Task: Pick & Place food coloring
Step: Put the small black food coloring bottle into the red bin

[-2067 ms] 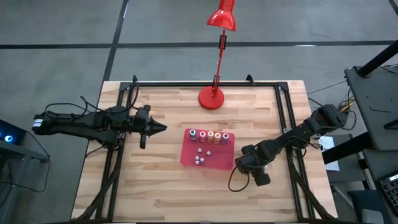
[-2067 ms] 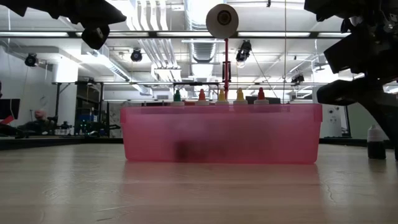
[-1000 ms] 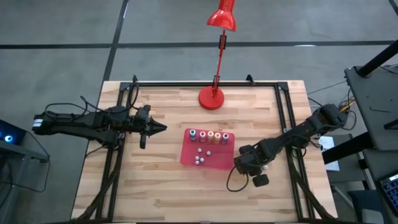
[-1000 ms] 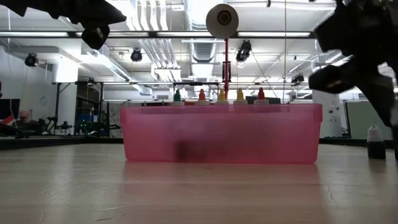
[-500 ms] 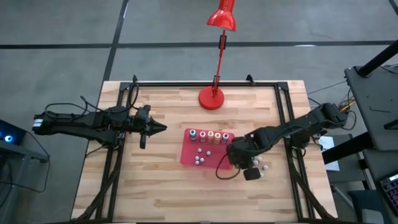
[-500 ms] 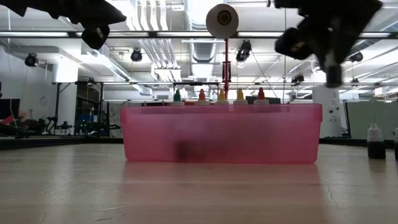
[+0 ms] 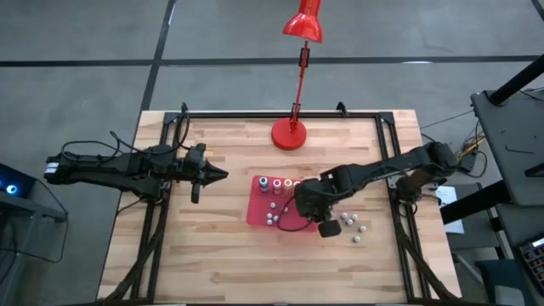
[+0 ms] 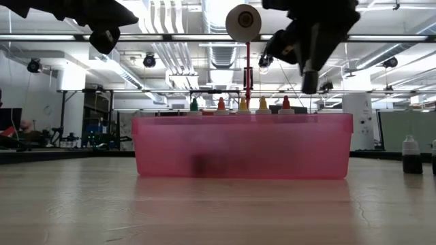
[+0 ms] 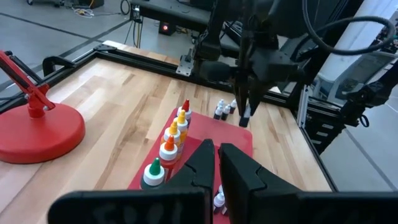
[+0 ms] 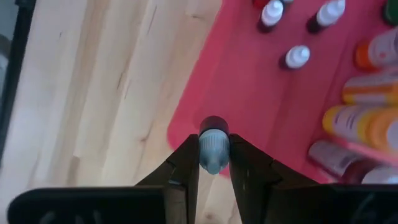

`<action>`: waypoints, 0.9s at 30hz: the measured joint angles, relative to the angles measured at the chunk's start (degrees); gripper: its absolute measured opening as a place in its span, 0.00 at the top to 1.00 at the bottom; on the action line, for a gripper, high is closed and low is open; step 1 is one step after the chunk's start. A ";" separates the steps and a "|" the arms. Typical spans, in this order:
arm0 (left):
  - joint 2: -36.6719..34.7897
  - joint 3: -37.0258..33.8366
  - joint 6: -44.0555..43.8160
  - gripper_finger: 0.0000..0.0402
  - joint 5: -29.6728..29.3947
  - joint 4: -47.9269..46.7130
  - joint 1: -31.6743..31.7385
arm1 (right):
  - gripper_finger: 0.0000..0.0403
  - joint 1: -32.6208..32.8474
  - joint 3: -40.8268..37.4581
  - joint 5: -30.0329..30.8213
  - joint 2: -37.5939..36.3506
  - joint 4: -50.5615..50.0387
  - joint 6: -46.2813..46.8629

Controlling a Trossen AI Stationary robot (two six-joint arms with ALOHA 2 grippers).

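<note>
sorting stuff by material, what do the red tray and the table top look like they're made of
Red tray: probably translucent plastic with a frosted finish; in the low view a dark shape shows faintly through its wall. Table top: looks like wood, pale butcher-block strips with visible grain and a smooth, lightly sheened surface.

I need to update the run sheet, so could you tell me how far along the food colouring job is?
Done: several small bottles already stand in the red tray, beside a row of colour-capped bottles. In hand: the right gripper holds a white-capped bottle above the tray's edge. Left: about five bottles wait on the table right of the tray. The left gripper waits, shut.
</note>
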 joint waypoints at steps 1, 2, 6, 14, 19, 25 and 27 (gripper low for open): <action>-0.02 0.00 0.00 1.00 0.00 0.02 0.00 | 0.84 -0.06 0.83 0.00 0.84 0.04 -0.95; -0.01 0.00 0.01 1.00 0.00 0.00 0.00 | 0.84 -0.12 1.72 0.00 1.69 0.10 -2.14; -0.02 0.00 0.02 1.00 0.00 0.02 0.00 | 0.84 -0.21 5.43 -0.02 5.50 0.09 -5.68; -0.01 -0.01 0.00 1.00 0.00 0.23 0.01 | 0.84 -1.03 12.08 -0.03 12.87 -1.90 -10.07; -0.01 0.00 0.01 1.00 0.00 0.35 0.01 | 0.84 -2.13 15.81 -0.01 16.99 -4.78 -12.55; -0.01 0.00 0.01 1.00 0.00 0.28 0.00 | 0.84 -2.86 21.09 -0.03 21.82 -6.60 -13.60; 0.00 0.00 0.00 1.00 0.00 0.27 0.00 | 0.84 -2.90 22.83 0.00 23.24 -7.44 -15.77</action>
